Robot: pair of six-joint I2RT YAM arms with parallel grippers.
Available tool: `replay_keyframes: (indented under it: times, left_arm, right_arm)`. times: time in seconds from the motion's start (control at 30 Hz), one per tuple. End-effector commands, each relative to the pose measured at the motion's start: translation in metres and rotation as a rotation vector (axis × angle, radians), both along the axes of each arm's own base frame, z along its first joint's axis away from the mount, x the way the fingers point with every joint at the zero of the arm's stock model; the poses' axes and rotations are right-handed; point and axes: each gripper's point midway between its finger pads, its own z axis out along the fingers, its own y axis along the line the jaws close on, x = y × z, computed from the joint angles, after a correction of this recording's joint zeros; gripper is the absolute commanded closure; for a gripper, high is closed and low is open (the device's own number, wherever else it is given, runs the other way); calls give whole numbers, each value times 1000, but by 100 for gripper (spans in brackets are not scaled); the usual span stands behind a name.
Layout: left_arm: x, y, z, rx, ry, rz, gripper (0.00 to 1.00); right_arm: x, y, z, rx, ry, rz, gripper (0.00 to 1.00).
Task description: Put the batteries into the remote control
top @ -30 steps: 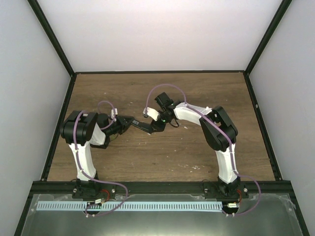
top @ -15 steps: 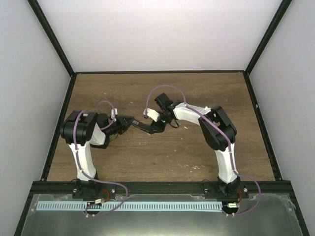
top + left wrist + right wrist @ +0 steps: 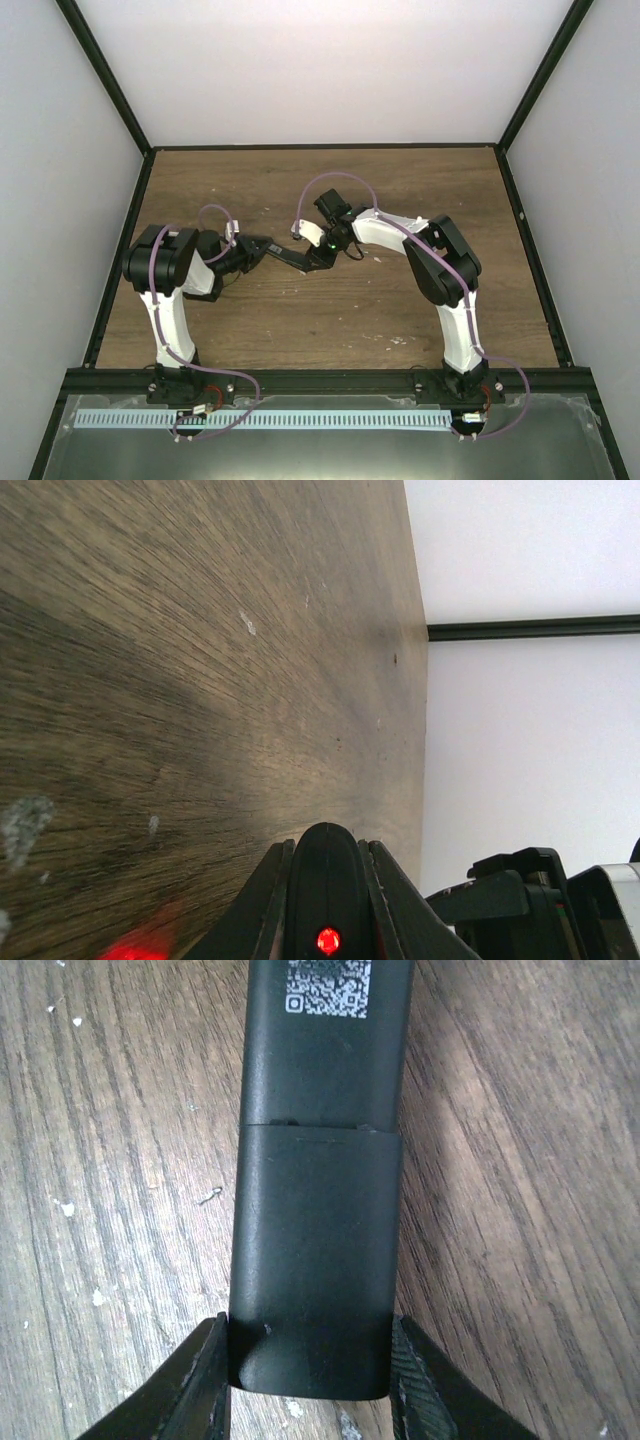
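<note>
The wooden table [image 3: 330,310] fills the floor of the white-walled enclosure. From above, the left arm [image 3: 165,290] and right arm [image 3: 450,280] bend inward and meet left of centre. The remote control [image 3: 285,255] spans the gap between them as a thin dark bar, with no detail readable at that distance.

The wrist views supply that detail. The right wrist camera looks down the back of the remote control [image 3: 315,1250]. The right gripper [image 3: 310,1370] is clamped on its near end, with one of its fingers [image 3: 200,1380] pressed against each long edge. The left wrist camera shows the opposite, rounded tip [image 3: 325,880] pinched tight in the left gripper [image 3: 325,865], close above the wood.

Only the right wrist view shows the cover seam [image 3: 320,1128] across the body and a QR label [image 3: 330,985] beyond it. Only the left wrist view shows a red light [image 3: 326,941] glowing on the tip. Pale specks [image 3: 65,1207] dot the grain.
</note>
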Motion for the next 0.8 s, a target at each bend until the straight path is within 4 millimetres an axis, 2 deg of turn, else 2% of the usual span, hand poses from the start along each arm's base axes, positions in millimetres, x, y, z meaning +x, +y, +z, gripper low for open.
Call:
replay_keyframes:
  times: [0.0,0.53,0.77]
  left_arm:
    - [-3,5,-19,63,26,5,100]
    - [-3,5,-20,63,27,4,100]
    - [-3,5,-20,61,29,3,100]
  right_arm:
    - [-2,-4,-15,-56,14,-13,70]
    - [-5,-2,-9,-43,28,-9,67]
    - [-3,6,-7,-35,26,-3,66]
